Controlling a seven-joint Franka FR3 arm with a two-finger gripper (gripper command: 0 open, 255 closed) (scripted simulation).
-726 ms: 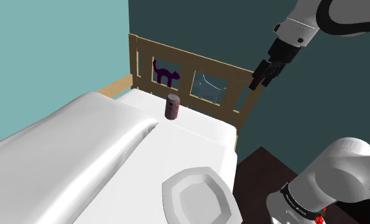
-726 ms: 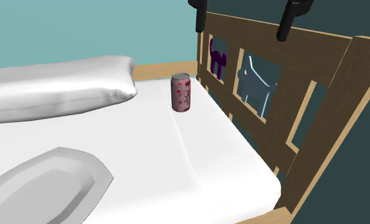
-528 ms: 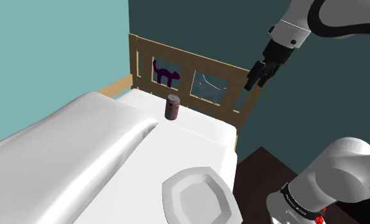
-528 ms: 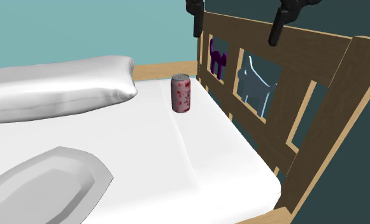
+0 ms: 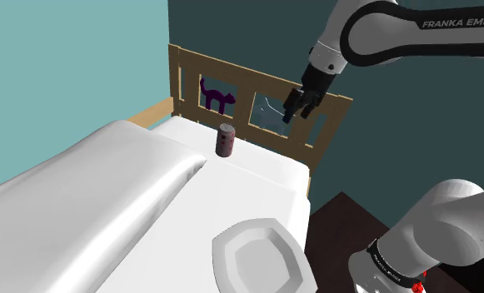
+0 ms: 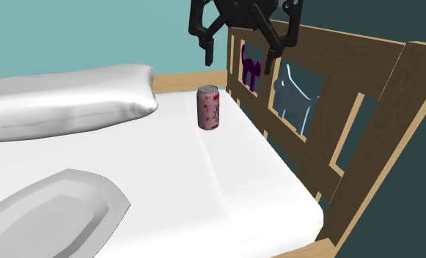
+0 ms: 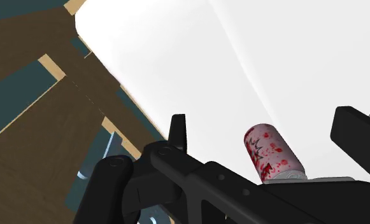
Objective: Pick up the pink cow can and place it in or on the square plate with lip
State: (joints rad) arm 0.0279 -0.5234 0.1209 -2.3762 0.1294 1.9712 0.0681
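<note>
My black two-finger gripper [image 6: 239, 45], opened wide, hangs above and apart from the upright pink-and-white red-spotted can [image 6: 209, 107]; I should centre over it, then descend straddling its sides.

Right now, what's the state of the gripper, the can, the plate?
Pink-and-red patterned can: upright on the white bed, not held.
Grey square plate with lip: flat on the bed, nothing on it.
Black two-finger gripper: open, empty, in the air by the wooden headboard, apart from the can.
</note>
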